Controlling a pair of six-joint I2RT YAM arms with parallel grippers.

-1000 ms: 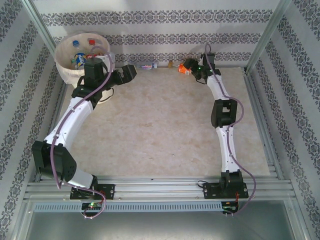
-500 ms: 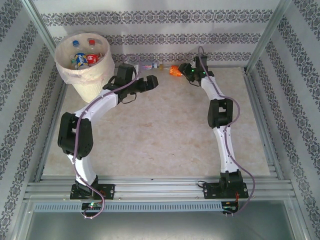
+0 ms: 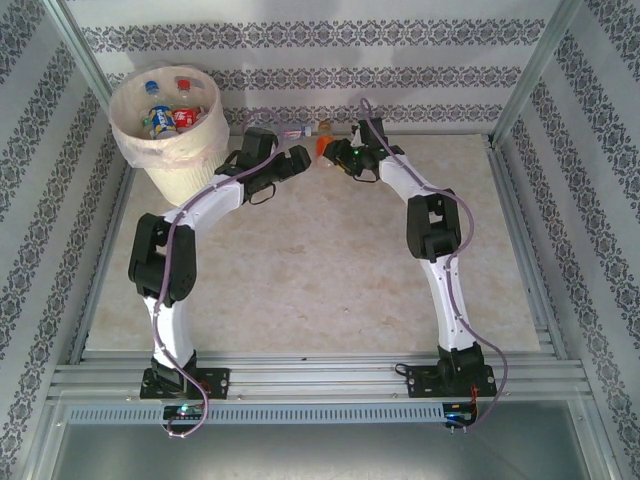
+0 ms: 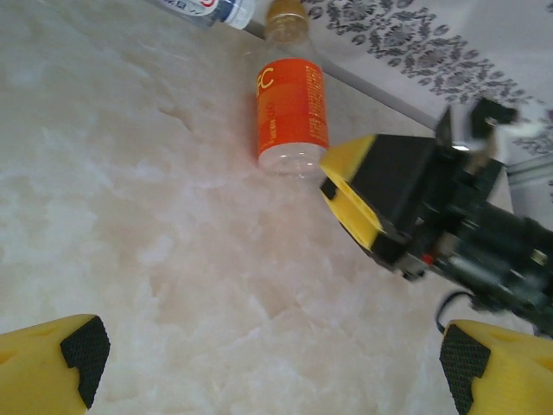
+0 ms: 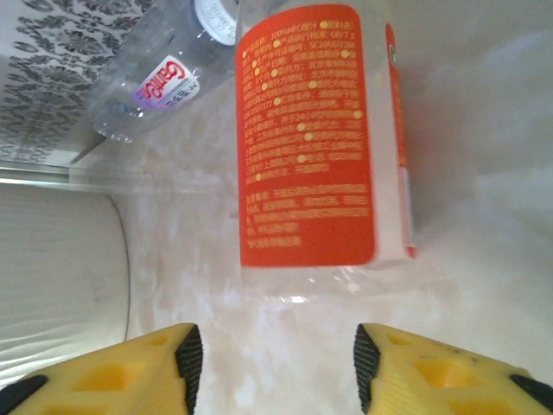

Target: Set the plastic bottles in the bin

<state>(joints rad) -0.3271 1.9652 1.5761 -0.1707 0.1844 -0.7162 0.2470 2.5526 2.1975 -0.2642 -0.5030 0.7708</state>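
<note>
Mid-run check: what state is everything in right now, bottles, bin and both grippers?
bin: upright, bottles inside.
orange-label bottle: lying on the table, ungripped.
clear bottle: lying by the far wall.
left gripper: open, empty.
right gripper: open, empty, tips at the orange-label bottle's base.

Pale marbled table (image 3: 300, 260): bin (image 3: 172, 172) at far-left corner, orange-labelled bottle (image 4: 291, 112) and clear bottle (image 5: 151, 82) along far edge.

Grey-patterned white wallpaper (image 3: 330, 35) encloses a pale marbled tabletop (image 3: 310, 260) framed by aluminium rails (image 3: 320, 375), under soft, even light.
</note>
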